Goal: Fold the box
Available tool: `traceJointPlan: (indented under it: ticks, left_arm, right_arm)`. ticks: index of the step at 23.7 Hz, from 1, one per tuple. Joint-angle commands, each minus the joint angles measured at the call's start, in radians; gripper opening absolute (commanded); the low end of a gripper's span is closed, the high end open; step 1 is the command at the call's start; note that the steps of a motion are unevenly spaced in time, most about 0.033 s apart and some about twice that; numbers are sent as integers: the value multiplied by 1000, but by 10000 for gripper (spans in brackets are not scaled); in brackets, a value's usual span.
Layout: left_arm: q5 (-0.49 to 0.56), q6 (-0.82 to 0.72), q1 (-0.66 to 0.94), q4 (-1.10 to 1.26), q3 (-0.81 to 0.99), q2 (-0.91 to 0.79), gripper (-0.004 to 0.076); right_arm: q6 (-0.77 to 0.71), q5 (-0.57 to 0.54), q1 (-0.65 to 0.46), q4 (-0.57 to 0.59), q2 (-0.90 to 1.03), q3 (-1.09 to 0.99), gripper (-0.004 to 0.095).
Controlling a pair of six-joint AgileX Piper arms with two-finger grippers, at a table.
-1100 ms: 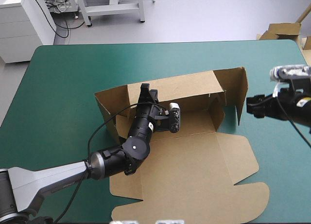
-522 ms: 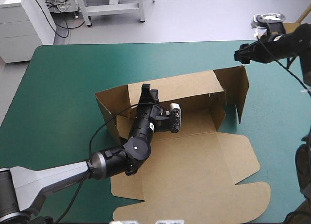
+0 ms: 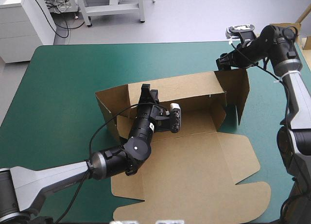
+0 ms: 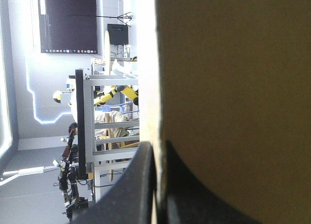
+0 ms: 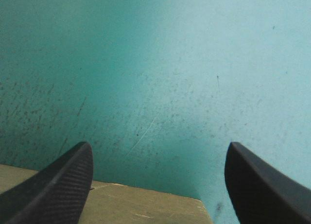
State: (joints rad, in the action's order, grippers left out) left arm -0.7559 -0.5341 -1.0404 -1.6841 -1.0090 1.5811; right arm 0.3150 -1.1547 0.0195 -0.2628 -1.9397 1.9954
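Left tool point(image 3: 147, 92) first: its two black fin fingers point(image 4: 131, 185) are pinched almost shut on the tall back wall point(image 3: 189, 85) of the brown board box point(image 3: 194, 124). In its own wrist view the thin board edge runs up right between them. I think it holds on there so the back wall stays up and does not flop down flat.

The box sits in the middle of the high view, on the teal-green worktop point(image 3: 58, 88). The left side wall point(image 3: 108, 105) and the right side wall point(image 3: 238, 88) are up too. The big lid point(image 3: 194, 180) lies flat, toward the lower middle of the frame. So the box looks part done: walls up, but I cannot tell if they are tucked in.

The right tool point(image 3: 222, 62) is in the upper right of the frame, just past the far right corner of the box. Its fingers point(image 5: 53, 185) are spread wide and hold nothing. Its wrist view shows bare worktop point(image 5: 170, 63) ahead and a strip of brown board point(image 5: 121, 207) low between the two fingers, so it hangs over the top edge of the box there.

My guess is that it waits open like this so it can take hold of that corner or push the right side wall in. That wall leans a bit on its own, so it may swing away if it is bumped.
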Motion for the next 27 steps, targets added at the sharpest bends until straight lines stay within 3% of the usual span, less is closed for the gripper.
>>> traceJointPlan:
  ticks: [1,6,12,19,27]
  left_arm:
    - [16,-22,-9,-25,-24,-26,-8]
    - [10,-66,-9,-13,-24,-26,-8]
    - [-8,-157,-9,-13,-24,-26,-8]
    - [31,-151,-9,-13,-24,-26,-8]
    - [46,-147,-9,-13,-24,-26,-8]
  right_arm:
    - [-2,-15,-4,4,51,28,693]
    - [-17,-15,-6,4,82,-61,683]
    - [-22,-15,-44,-8,212,-212,576]
    - [179,29,-44,-222,331,-493,535]
    - [277,109,-44,-251,439,-694,533]
